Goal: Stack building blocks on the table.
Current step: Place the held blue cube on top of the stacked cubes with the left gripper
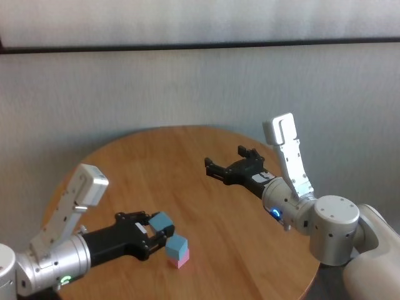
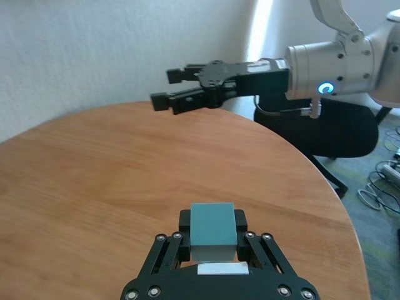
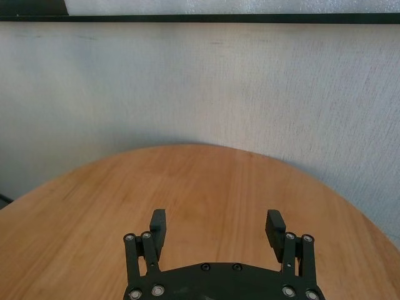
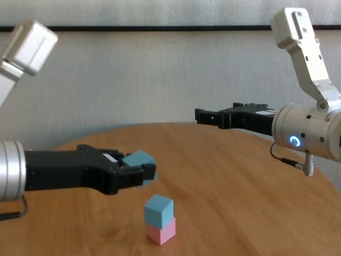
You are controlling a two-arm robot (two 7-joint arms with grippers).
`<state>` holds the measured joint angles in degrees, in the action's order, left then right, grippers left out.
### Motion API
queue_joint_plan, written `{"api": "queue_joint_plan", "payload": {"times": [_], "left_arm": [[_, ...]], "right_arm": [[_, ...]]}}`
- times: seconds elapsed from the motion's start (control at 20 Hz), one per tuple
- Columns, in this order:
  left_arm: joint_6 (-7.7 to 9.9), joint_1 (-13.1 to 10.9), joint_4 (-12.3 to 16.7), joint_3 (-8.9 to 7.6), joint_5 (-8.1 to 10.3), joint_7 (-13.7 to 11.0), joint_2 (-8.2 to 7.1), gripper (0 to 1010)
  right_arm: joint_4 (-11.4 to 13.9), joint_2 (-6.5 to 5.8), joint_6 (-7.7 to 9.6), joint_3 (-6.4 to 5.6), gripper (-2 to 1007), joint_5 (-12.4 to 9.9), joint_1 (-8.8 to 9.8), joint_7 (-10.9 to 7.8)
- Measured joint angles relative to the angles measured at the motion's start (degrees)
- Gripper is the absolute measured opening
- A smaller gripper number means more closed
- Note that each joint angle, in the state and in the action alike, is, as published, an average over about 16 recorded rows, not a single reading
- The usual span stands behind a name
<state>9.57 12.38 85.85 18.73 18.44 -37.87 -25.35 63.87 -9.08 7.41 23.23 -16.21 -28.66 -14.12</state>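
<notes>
In the lower left of the head view, the left gripper [image 1: 159, 230] was clamped on a light blue cube [image 1: 160, 221], held above the round table [image 1: 206, 187]. Just beside it, lower centre, a second blue cube [image 1: 177, 246] sat on a pink cube [image 1: 180, 259]. The right gripper [image 1: 228, 161] hovered mid-frame, jaws apart.

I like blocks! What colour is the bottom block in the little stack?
Pink, seen best in the chest view.
</notes>
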Motion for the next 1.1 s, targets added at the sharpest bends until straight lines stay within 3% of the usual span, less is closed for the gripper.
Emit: {"api": "queue_joint_plan", "payload": {"times": [0.35,1.1], "left_arm": [[-0.13,0.9,-0.6,3.13,-0.2,-1.1,-0.58,396],[-1.1,4.3,-3.3,7.53,-1.52,-0.4,-0.97,396]], "right_arm": [[0.0,0.0,0.0,0.0,1005,0.0,0.0,0.0],[0.0,0.0,0.0,0.0,1005,0.0,0.0,0.0]]}}
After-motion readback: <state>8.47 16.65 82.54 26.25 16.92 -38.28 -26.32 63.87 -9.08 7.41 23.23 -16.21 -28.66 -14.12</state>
